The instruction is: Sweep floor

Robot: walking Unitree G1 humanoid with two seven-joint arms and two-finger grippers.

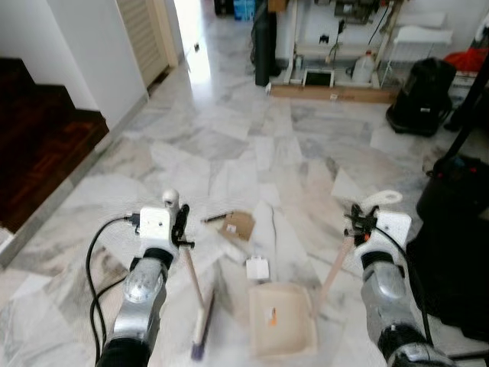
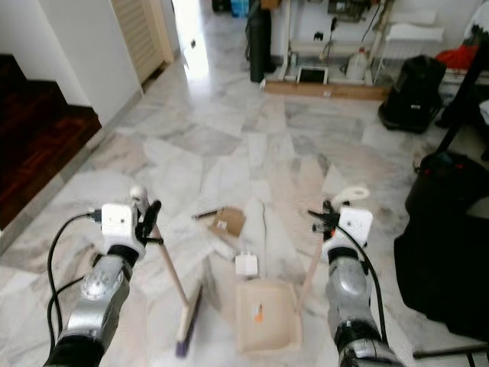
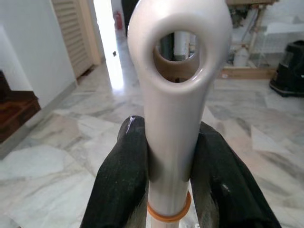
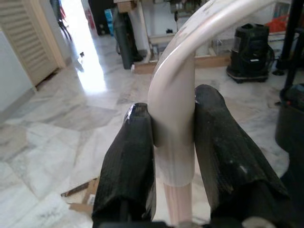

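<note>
- Gripping the pale wooden broom handle (image 1: 191, 274) near its white looped plastic top (image 3: 176, 61), left gripper (image 1: 182, 225), fingers (image 3: 124, 180) pressed to either side of the shaft; best kept clamped just under the loop so the stick cannot twist during the stroke.
- Resting on the white marble floor (image 1: 229, 145) in front of the robot's left side, the broom's dark bristle head (image 1: 202, 325), just left of the pan; worth keeping flat to the tiles and drawn in short strokes to the right.
- Lying on the floor beyond the pan, the litter: a brown cardboard scrap (image 1: 238, 224) with a dark thin stick (image 1: 216, 218) beside it, and a small white square piece (image 1: 257, 268) nearly touching the pan's mouth; probably easiest taken nearest piece first, then the cardboard further out.
- Sitting flat on the floor, the cream plastic dustpan (image 1: 281, 319), an orange fleck inside it; mouth should stay hard against the marble, or the thin scraps will likely slide underneath.
- Clamped on the dustpan's long pale handle (image 1: 335, 267) below its curved white grip (image 4: 183, 80), right gripper (image 1: 357, 222), fingers (image 4: 225, 161) squeezing both sides; needs only to hold steady and tilt the pan slightly toward the broom.
- Standing near on the right, a black bag (image 1: 454, 245); worth keeping the right elbow off it.
</note>
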